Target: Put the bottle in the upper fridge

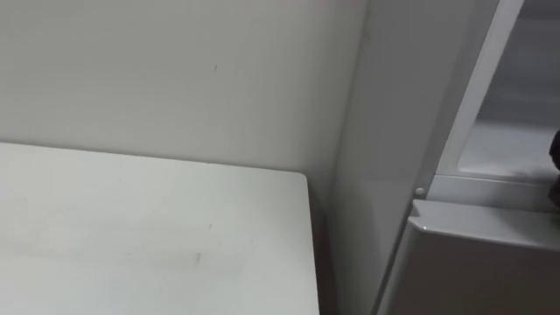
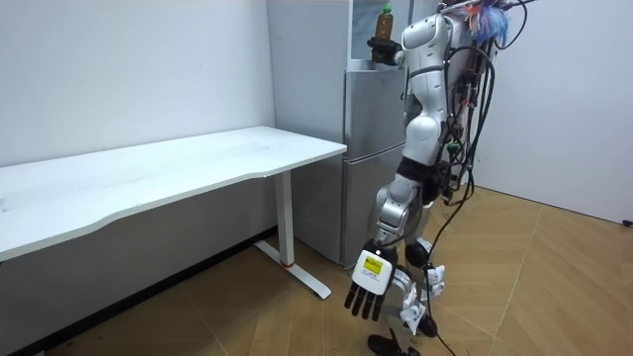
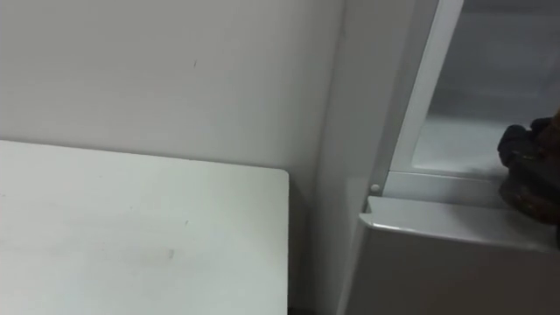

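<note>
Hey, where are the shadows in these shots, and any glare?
Room view: even light, no strong glare, soft shadow under the white table. Eye views: a dark shaded gap between table and fridge; the right hand shows dark against the pale upper compartment.

Right hand (image 2: 382,47) raised, gripping; left hand (image 2: 368,287) hangs slack.
</note>
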Robot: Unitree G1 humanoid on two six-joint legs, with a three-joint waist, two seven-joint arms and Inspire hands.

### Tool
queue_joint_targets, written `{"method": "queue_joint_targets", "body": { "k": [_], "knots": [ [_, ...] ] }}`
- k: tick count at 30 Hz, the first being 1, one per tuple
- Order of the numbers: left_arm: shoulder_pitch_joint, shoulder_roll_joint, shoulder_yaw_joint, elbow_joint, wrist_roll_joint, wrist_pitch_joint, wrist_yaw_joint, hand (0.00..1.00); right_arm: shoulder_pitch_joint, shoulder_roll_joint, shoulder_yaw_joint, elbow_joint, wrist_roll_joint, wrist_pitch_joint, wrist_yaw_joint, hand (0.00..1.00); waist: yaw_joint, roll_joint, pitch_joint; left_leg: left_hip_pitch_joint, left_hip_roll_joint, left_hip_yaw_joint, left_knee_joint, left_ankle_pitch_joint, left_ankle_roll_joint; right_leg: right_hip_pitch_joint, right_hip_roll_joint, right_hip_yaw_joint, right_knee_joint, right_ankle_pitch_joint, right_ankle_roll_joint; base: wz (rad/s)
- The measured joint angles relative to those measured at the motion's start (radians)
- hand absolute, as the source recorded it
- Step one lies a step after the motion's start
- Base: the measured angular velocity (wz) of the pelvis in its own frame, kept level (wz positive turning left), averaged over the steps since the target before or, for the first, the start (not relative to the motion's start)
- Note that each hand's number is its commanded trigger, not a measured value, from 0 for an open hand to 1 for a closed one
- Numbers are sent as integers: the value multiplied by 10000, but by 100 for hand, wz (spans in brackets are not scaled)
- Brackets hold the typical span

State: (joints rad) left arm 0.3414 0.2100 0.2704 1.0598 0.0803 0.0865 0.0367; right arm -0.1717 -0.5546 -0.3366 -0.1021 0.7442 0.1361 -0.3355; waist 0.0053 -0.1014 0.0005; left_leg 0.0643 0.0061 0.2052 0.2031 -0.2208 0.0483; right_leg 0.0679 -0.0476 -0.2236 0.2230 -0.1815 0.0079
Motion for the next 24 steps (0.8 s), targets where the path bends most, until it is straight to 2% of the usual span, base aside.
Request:
{"method": "queue_joint_targets", "body": {
  "k": [1, 7, 11, 14, 18, 21, 22, 24],
  "knots": [
    [2, 11, 21, 4, -11, 26, 55, 0, -182, -110, 13, 303, 20, 15, -6, 100, 3, -31, -8, 4, -1, 3, 2, 0, 0, 5, -3, 1, 4, 0, 0, 0],
    [4, 18, 22, 2, 8, 248, 97, 0, -1015, -164, 80, 1362, -50, 198, 2, 100, 20, -250, -27, -6, 0, 2, 16, 1, 0, -8, 0, 6, 24, -3, 0, 0],
    [7, 53, 25, -1, 11, 365, 6, 0, -1608, -560, 492, 2301, -50, 545, 306, 100, 34, -427, -41, -11, -8, -14, 16, 1, 2, -14, -12, -17, 56, -3, 1, 0],
    [78, 89, 24, 14, -12, 392, -52, 0, -1885, -610, 506, 2704, -33, 545, 445, 100, 65, -538, -59, -24, -5, -73, 28, 1, 2, 7, -24, -210, 46, -2, 1, 4],
    [80, 86, 25, -15, -9, 418, -107, 0, -2301, -717, 525, 3479, -19, 541, 691, 100, 225, -537, -73, -55, -22, -165, 38, 0, 4, 25, -38, -403, -1, -2, 1, 3],
    [92, 73, 56, -28, 25, 620, -103, 0, -2857, -735, 648, 4035, -97, 535, 849, 100, 338, -418, -97, -62, -17, -219, 38, 0, 2, 35, -42, -584, -20, -2, 0, 2],
    [128, 74, 56, -48, 27, 690, -97, 0, -3143, -805, 877, 4348, -281, 533, 906, 100, 338, -358, -128, -62, -14, -250, 37, 1, 0, 53, -49, -728, -22, -2, 0, 7],
    [189, 102, 56, -124, 9, 747, -62, 0, -3512, -1081, 1312, 4924, -510, 516, 1056, 100, 336, -312, -124, -4, -16, -324, 37, 1, -2, 148, -52, -859, -32, -2, 0, 12]
  ]
}}
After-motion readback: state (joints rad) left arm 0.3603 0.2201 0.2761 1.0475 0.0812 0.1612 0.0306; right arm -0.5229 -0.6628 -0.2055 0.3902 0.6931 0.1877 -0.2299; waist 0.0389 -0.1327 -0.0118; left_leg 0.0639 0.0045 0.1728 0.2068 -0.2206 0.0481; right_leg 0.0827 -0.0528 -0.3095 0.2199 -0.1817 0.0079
